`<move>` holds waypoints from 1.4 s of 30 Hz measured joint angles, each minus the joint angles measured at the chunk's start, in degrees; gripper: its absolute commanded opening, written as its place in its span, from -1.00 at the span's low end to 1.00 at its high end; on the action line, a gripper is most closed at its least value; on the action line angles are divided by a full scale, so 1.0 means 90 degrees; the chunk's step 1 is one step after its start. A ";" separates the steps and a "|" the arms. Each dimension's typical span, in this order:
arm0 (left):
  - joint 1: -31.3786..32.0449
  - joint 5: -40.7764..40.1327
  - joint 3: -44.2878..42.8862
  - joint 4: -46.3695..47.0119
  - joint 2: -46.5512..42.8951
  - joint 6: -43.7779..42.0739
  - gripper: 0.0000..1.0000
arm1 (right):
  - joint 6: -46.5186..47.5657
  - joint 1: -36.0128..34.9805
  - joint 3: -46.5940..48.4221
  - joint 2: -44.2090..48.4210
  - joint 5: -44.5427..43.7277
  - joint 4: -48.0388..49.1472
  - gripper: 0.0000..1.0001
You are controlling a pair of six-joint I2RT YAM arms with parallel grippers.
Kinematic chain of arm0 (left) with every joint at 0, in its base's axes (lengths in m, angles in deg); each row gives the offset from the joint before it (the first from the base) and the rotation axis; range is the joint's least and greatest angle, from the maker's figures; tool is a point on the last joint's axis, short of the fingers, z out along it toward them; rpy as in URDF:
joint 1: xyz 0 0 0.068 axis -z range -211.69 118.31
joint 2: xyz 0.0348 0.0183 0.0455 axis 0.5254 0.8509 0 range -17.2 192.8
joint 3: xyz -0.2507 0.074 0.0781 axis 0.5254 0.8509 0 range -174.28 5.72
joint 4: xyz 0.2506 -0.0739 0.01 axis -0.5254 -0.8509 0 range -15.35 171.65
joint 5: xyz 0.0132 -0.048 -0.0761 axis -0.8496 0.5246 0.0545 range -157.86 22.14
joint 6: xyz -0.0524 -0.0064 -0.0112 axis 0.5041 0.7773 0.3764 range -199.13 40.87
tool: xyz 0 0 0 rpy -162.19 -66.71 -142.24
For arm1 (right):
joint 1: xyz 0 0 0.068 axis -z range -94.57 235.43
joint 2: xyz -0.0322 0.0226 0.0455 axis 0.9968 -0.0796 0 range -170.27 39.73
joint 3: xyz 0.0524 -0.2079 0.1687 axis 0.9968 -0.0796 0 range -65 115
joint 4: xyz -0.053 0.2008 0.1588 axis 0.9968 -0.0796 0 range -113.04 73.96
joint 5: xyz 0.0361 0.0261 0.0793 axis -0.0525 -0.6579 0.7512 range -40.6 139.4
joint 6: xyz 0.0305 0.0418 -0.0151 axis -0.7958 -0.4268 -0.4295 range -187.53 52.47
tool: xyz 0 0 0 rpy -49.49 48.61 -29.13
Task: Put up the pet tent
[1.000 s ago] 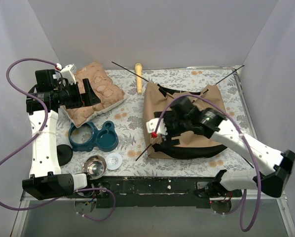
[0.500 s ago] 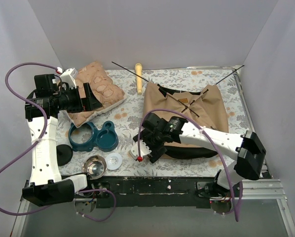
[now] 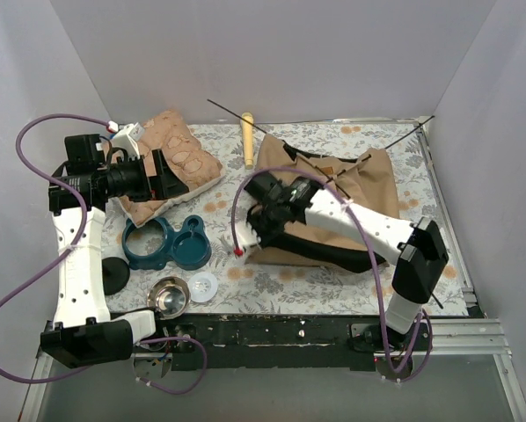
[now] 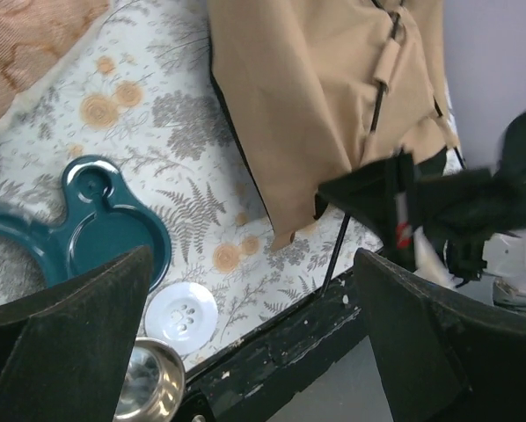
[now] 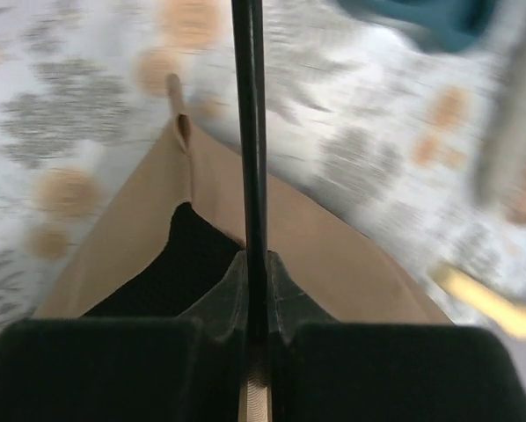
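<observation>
My left gripper (image 3: 162, 176) hangs spread wide above the cushion (image 3: 182, 160), well left of the pet tent (image 3: 382, 189). It lies slumped on the table's (image 3: 232, 189) right half. My right gripper (image 5: 248, 281), at its left edge, pinches a thin black pole (image 5: 248, 132).

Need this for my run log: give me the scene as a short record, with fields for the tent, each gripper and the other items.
tent: pet tent, tan fabric, lying collapsed on the right half of the table
right gripper: right gripper shut on a thin black pole, at the tent's left edge
left gripper: left gripper open, empty, raised beside the cushion
other items: teal double dish, steel bowl, white disc
stage: tent not yet standing
</observation>
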 measured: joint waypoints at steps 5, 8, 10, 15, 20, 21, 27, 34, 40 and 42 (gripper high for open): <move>0.0000 0.0840 0.0644 0.0967 -0.0255 0.0080 0.96 | -0.0432 0.1042 0.1559 0.0075 0.0542 0.0107 -0.97; 0.0000 0.1355 0.1535 0.2042 -0.0818 0.0328 0.96 | -0.0624 0.1501 0.1695 0.0374 0.0750 0.0282 -0.97; 0.0000 0.1744 0.2266 0.2849 -0.1345 0.0495 0.93 | -0.0763 0.1671 0.1693 0.0595 0.0848 0.0340 -0.97; 0.0126 0.2429 0.3582 0.4524 -0.2152 0.0697 0.76 | -0.1202 0.1744 0.1693 0.0940 0.1003 0.0695 -0.97; 0.0724 0.2429 0.4544 0.5867 -0.2455 0.0775 0.61 | -0.1710 0.1741 0.1753 0.0976 0.1103 0.0903 -0.97; 0.0950 0.2346 0.4663 0.6074 -0.2501 0.0787 0.58 | -0.1792 0.1741 0.1775 0.0974 0.1112 0.0920 -0.97; 0.1977 0.1841 0.4794 0.7101 -0.2453 0.0814 0.35 | -0.2421 0.1741 0.2494 0.0697 0.1161 0.0993 -0.97; 0.2042 0.1212 0.4911 0.7980 -0.2259 0.1103 0.11 | -0.2854 0.1559 0.3043 0.0476 0.1180 0.1022 -0.97; 0.2042 0.0998 0.4920 0.8432 -0.2295 0.1508 -0.01 | -0.2907 0.1418 0.3089 0.0403 0.1173 0.1015 -0.97; 0.2042 0.1005 0.4920 0.8514 -0.2305 0.1603 -0.06 | -0.2931 0.1399 0.3203 0.0304 0.1158 0.1008 -0.97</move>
